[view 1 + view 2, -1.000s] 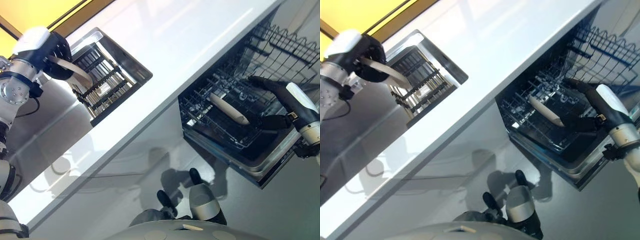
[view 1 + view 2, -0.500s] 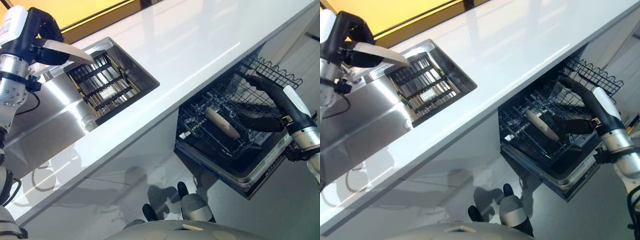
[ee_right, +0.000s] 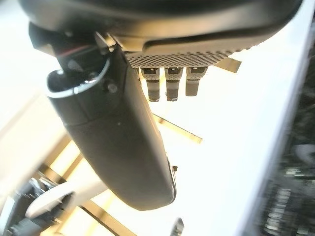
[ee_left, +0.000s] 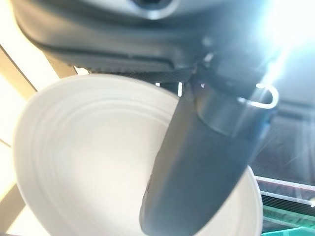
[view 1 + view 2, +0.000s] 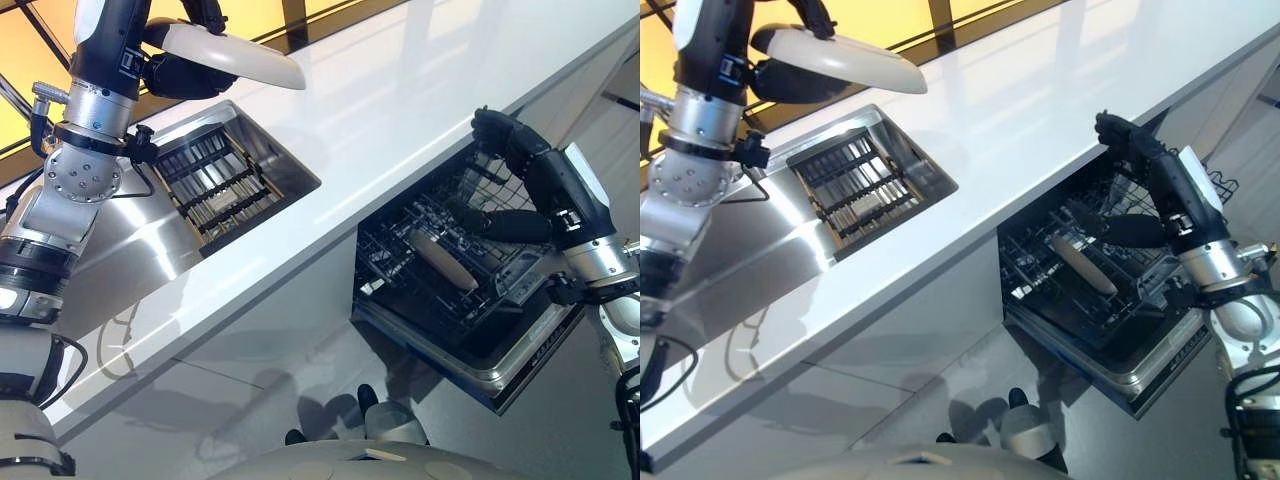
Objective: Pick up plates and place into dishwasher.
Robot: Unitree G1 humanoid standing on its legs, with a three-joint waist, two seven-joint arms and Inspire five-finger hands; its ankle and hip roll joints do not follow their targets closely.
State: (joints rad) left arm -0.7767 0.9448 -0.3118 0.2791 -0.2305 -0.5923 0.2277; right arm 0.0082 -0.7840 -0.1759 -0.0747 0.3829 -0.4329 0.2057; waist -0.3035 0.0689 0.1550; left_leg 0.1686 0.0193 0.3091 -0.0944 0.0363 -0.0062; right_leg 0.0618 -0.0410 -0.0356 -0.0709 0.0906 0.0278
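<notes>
the round white ridged plate (image 4: 93,167) loses its rim to the frame's edge at 6 o'clock in the left wrist view, and the dark thumb of the left hand (image 4: 197,162) slants down across its face. the fingers under the plate are hidden. in the black wire dishwasher rack (image 5: 440,290), the pale plate standing on edge (image 5: 445,260) is partly screened by wires.

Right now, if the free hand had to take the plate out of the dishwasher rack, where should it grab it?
Probably by the top rim, coming from above. The plate stands on edge in the rack, so wires hem in its lower part and only the upper rim sticks up free. The right hand hovers open above the rack, near that side.
</notes>
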